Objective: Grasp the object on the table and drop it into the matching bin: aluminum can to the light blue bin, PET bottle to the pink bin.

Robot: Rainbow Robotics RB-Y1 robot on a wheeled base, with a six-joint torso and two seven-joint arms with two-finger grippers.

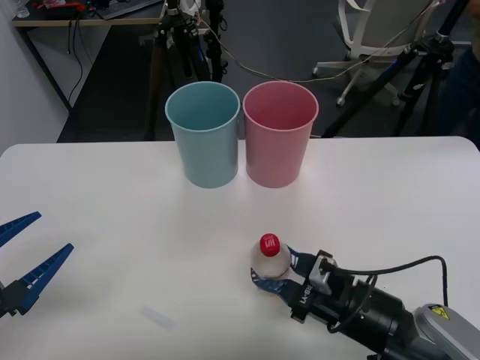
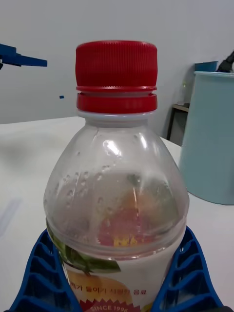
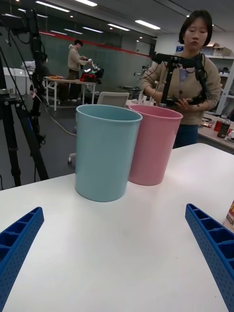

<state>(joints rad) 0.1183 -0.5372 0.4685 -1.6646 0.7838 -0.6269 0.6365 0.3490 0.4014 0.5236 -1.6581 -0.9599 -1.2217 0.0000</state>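
Note:
The PET bottle (image 1: pixel 270 257), small and clear with a red cap and a pale label, is held upright above the white table (image 1: pixel 112 195) at the front right. My right gripper (image 1: pixel 274 270) is shut on its body, one blue finger (image 2: pixel 187 273) pressed to each side of the bottle (image 2: pixel 117 185). Behind it, side by side at the table's far middle, stand the light blue bin (image 1: pixel 204 139) on the left and the pink bin (image 1: pixel 279 139) on the right. My left gripper (image 1: pixel 54 231) hangs open over the table's front left, facing the light blue bin (image 3: pixel 105 156) and pink bin (image 3: pixel 153 146).
Both bins touch or nearly touch each other, about a bin's height beyond the bottle. Bare tabletop (image 3: pixel 117 253) lies between the bottle and the bins. Tripods (image 1: pixel 176 37) and an office chair (image 1: pixel 375 30) stand on the floor past the table's far edge.

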